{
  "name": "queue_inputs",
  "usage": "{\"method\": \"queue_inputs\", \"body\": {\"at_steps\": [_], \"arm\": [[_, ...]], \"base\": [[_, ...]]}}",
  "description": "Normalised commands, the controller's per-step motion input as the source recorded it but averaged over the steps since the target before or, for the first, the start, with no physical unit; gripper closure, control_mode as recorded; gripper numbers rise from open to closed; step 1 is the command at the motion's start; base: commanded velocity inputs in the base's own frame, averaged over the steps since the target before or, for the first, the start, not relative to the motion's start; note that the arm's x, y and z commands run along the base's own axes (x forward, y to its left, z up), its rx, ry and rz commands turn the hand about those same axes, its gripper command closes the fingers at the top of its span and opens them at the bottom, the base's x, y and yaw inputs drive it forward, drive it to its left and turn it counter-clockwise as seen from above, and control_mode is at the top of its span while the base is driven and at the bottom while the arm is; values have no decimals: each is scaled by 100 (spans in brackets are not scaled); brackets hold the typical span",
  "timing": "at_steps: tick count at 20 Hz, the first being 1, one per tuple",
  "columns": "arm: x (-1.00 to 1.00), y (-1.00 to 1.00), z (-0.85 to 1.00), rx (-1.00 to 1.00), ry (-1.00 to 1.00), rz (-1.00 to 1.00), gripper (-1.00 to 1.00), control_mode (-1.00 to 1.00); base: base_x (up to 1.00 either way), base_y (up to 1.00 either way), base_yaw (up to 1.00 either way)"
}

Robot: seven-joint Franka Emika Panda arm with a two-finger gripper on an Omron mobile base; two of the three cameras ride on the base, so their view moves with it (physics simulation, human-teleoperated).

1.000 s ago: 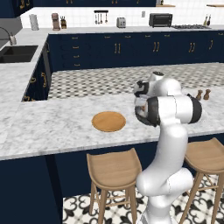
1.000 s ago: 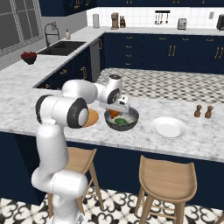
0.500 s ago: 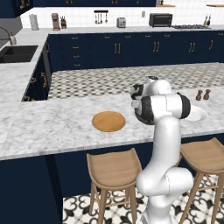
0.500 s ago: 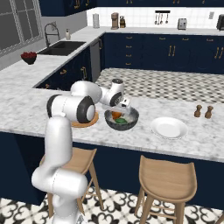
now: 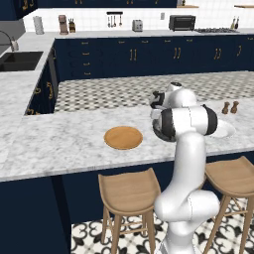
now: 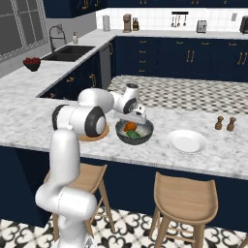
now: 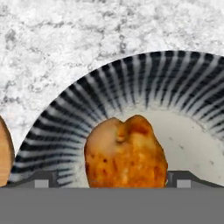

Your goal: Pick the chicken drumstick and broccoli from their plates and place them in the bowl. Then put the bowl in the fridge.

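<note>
The arm is glossy white, built of thick rounded tube segments. Dark grey, nearly black rings and caps mark each joint. Its wrist ends in a boxy white hand with a dark underside and dark fingers.

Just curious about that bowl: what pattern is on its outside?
Dark grey ribs with pale stripes between, fanning around the bowl; clearest in the hand view.

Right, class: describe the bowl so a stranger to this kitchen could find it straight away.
Start at the marble counter with the wooden stools below. On it stand three round dishes in a row; the bowl is the middle one, between the wooden plate and the white plate. It alone is deep, dark and ribbed, with food inside.
</note>
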Motion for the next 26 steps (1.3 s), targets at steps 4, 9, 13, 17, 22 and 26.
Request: {"method": "queue_inputs", "body": {"at_steps": [4, 9, 13, 17, 22, 26], "arm": [[-67, 0, 50, 0, -3, -13, -100, -100], [-81, -9, 50, 11, 1, -28, -100, -100], [-85, -38, 21, 13, 2, -36, -100, -100], [-59, -65, 15, 5, 14, -29, -100, -100], [-40, -71, 0, 19, 0, -12, -100, -100], [10, -39, -26, 6, 4, -1, -100, -100]], "base": [[0, 0, 0], [0, 0, 0], [0, 0, 0], [0, 0, 0], [0, 0, 0], [0, 0, 0]]}}
